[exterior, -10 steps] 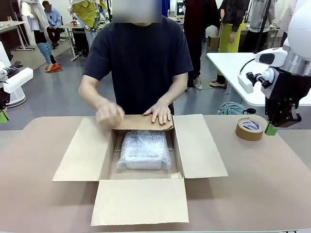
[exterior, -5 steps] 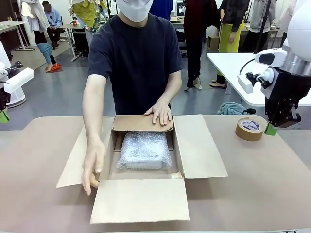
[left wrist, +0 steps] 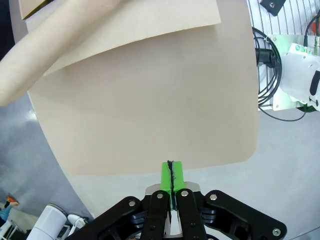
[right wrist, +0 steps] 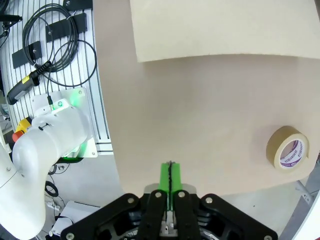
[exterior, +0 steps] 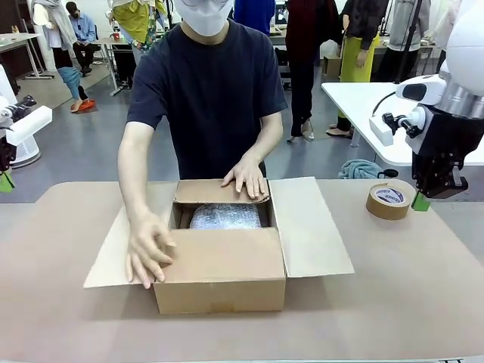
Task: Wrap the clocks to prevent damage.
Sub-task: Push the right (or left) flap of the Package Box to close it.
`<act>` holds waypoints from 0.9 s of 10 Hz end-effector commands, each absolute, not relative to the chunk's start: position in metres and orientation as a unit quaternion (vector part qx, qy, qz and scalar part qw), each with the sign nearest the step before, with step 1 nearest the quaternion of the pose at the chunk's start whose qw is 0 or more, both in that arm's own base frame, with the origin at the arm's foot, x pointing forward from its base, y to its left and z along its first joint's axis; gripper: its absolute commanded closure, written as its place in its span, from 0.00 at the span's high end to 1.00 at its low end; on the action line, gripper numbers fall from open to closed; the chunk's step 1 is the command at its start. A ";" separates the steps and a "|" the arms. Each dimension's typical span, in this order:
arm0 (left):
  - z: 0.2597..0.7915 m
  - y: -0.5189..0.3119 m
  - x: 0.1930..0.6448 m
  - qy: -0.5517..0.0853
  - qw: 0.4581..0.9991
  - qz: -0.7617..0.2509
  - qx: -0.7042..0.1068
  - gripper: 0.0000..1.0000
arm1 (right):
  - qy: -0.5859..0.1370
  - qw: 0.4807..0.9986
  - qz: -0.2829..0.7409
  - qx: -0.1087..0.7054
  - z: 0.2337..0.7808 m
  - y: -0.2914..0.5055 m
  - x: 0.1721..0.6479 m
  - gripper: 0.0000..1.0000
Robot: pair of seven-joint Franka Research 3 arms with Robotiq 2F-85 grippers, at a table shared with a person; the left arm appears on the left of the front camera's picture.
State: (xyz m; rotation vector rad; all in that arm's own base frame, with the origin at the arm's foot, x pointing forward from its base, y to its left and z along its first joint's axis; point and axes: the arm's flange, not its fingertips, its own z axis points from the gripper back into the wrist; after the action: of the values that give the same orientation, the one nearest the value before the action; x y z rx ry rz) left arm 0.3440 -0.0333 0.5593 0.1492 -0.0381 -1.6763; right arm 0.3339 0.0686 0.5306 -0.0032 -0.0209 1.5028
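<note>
A bubble-wrapped bundle (exterior: 224, 217) lies inside the open cardboard box (exterior: 221, 283) at mid-table. The clocks are hidden by the wrap. The person holds the box's near flap (exterior: 223, 253) up with one hand (exterior: 149, 253) and presses the far flap with the other hand (exterior: 246, 177). My left gripper (exterior: 6, 180) hangs shut at the left edge of the front view, far from the box. In its wrist view the left gripper (left wrist: 171, 172) has its green pads together over bare table. My right gripper (exterior: 421, 201) is shut beside the tape roll, and the right gripper (right wrist: 170, 175) holds nothing.
A brown tape roll (exterior: 390, 200) lies flat at the right, just left of my right gripper; the same tape roll (right wrist: 287, 148) shows in the right wrist view. The box's side flaps (exterior: 308, 227) lie spread outward. Bare tabletop (exterior: 393, 302) runs along the front and right.
The person's hand left the far flap, reached to the near flap and raised it, so it now hides most of the bundle. Neither gripper has moved.
</note>
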 end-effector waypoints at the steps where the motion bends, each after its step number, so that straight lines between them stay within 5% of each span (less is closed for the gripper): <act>1: 0.561 -0.033 0.343 -0.020 0.667 -0.742 0.063 0.00 | -0.011 0.732 0.682 0.002 0.530 0.069 0.334 0.01; 9: 0.561 -0.033 0.343 -0.020 0.667 -0.742 0.063 0.00 | -0.011 0.732 0.682 0.002 0.530 0.069 0.334 0.01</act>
State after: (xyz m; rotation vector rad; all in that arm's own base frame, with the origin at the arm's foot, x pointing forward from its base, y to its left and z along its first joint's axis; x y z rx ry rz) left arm 0.3440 -0.0334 0.5593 0.1492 -0.0381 -1.6762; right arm 0.3339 0.0685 0.5306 -0.0034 -0.0208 1.5024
